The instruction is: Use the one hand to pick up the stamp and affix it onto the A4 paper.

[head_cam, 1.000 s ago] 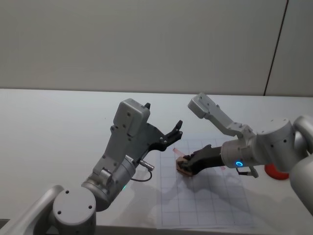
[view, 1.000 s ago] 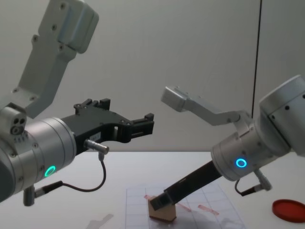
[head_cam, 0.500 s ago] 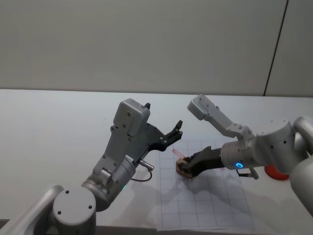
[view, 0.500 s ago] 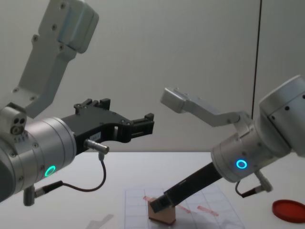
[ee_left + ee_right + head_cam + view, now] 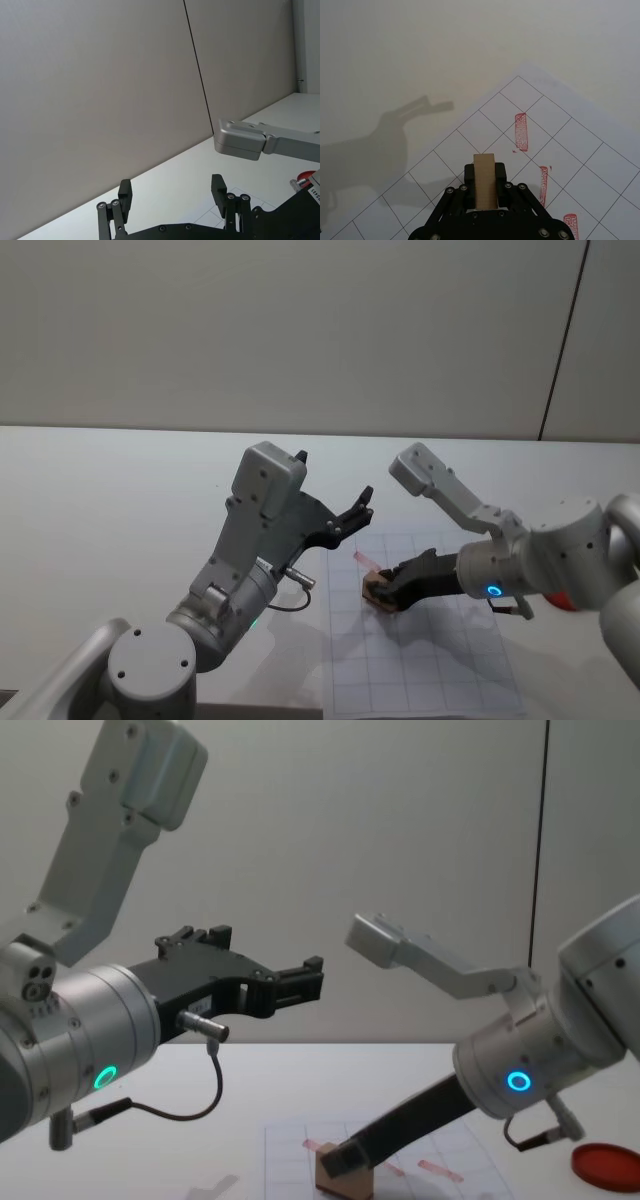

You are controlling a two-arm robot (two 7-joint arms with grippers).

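The stamp (image 5: 377, 589), a pale tan wooden block, sits between the fingers of my right gripper (image 5: 385, 592), which is shut on it. It is low over the A4 paper (image 5: 440, 670), a white gridded sheet with slanted red marks (image 5: 520, 131). In the right wrist view the stamp (image 5: 484, 187) points at the left part of the paper (image 5: 580, 165), beside the marks. In the chest view the stamp (image 5: 345, 1177) sits at the paper (image 5: 290, 1155); whether they touch I cannot tell. My left gripper (image 5: 358, 508) hangs open and empty, raised above the table to the left of the paper.
A flat round red ink pad (image 5: 606, 1164) lies on the white table (image 5: 120, 500) to the right of the paper, partly behind my right arm (image 5: 540, 560). A grey wall stands behind the table.
My right gripper has shifted slightly right and toward me with the stamp, and sunk lower over the paper. The left arm has stayed still.
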